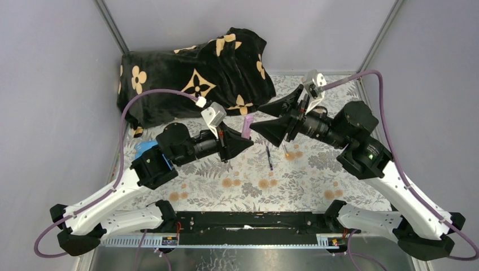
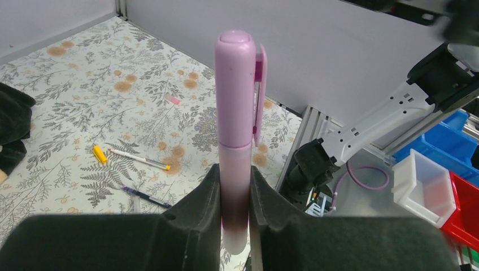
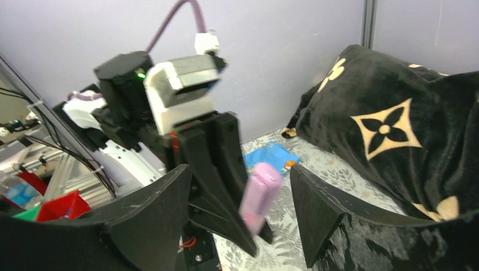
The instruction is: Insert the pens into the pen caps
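Observation:
My left gripper point(image 2: 234, 172) is shut on the lower barrel of a pink pen point(image 2: 234, 180), which stands upright between its fingers. A lilac pen cap point(image 2: 236, 84) with a clip sits on the pen's upper end. In the top view the capped pen point(image 1: 247, 125) rises from the left gripper point(image 1: 247, 141). My right gripper point(image 1: 255, 119) is open beside it. Its fingers point(image 3: 322, 209) stand to the right of the cap point(image 3: 260, 195), apart from it. A dark blue pen point(image 2: 146, 197), a white pen point(image 2: 138, 160), an orange-yellow cap point(image 2: 99, 153) and a small pink cap point(image 2: 175, 100) lie on the floral cloth.
A black blanket with cream flowers point(image 1: 192, 73) fills the back left. A blue flat card point(image 1: 148, 149) lies under the left arm. Beyond the table's edge stand blue point(image 2: 452, 135), white point(image 2: 423, 186) and red point(image 2: 466, 209) bins.

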You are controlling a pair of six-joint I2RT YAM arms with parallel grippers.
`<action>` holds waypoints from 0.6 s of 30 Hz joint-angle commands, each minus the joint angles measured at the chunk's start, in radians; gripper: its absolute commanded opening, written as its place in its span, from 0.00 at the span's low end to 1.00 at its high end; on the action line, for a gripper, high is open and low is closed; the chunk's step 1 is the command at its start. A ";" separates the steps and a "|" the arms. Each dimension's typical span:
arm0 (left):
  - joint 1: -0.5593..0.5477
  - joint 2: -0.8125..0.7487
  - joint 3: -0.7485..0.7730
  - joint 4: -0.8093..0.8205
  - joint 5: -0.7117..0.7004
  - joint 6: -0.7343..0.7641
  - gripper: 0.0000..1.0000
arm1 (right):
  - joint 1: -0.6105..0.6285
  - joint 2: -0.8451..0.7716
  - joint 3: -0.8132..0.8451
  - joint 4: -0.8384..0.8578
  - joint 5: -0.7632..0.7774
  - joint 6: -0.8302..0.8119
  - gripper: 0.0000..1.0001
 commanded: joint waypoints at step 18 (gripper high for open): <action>0.000 -0.022 0.019 0.023 0.142 0.042 0.00 | -0.343 0.146 -0.040 0.602 -0.811 0.335 0.73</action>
